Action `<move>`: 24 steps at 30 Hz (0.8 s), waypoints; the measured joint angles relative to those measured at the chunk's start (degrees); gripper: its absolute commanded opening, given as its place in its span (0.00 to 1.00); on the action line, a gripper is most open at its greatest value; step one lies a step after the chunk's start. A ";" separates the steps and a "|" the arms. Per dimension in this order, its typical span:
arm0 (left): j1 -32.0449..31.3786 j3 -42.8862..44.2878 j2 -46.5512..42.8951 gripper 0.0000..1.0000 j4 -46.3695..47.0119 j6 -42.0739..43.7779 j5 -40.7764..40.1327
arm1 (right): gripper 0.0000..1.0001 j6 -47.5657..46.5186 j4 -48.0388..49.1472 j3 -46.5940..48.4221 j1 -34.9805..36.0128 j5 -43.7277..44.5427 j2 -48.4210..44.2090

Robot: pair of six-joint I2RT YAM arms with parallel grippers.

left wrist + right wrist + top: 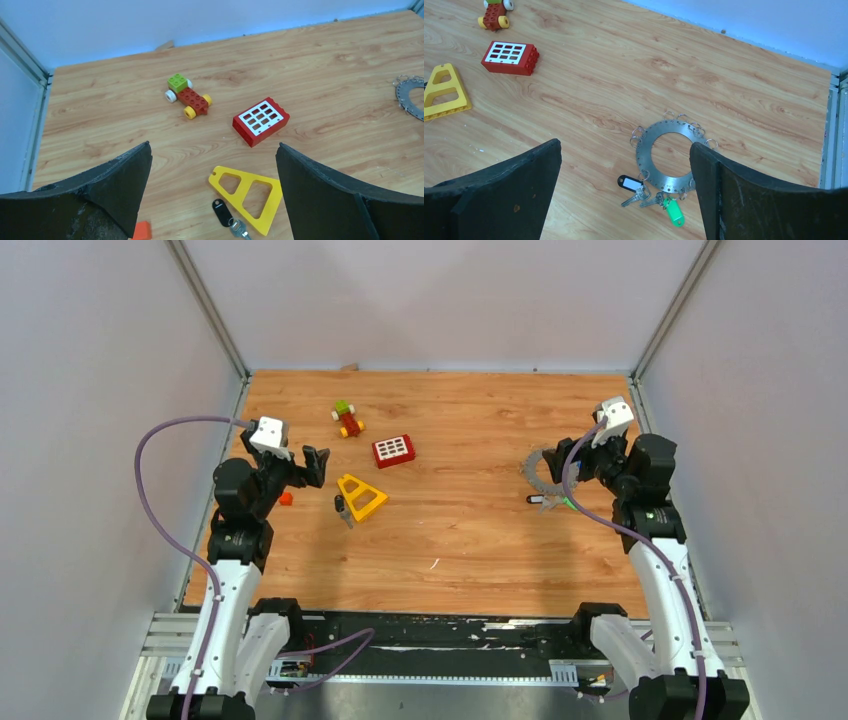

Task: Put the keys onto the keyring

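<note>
both arms hover, left hand [212, 150] and right hand [625, 145] spread wide, empty. keyring [644, 157] lies flat on the counter [460, 540] near the right hand, two keys [630, 183] trailing off its near rim; third key [222, 212] beside the yellow block [245, 197] points blade-nearward.

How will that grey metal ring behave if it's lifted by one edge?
The ring looks like flat rigid metal, so probably stiff. Lying flush, its edge may be hard to pinch. The keys at its rim look attached and would likely dangle.

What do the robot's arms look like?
The left arm and right arm are white lower down, black higher up. A purple cable loops beside each, a white box sits on each wrist, and the left gripper and right gripper have broad, rough black fingers.
</note>
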 measured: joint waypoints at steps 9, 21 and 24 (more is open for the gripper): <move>0.00 -0.35 -0.44 1.00 0.00 0.50 -0.07 | 1.00 -0.57 0.00 0.00 0.00 -0.09 -0.31; 0.00 -0.68 -0.72 1.00 -1.57 1.51 -0.09 | 1.00 -2.62 -0.35 0.00 0.02 -2.45 -1.29; 0.00 -0.15 -0.72 1.00 -4.04 3.13 -0.04 | 1.00 -4.79 -1.49 0.00 0.33 -4.02 -0.76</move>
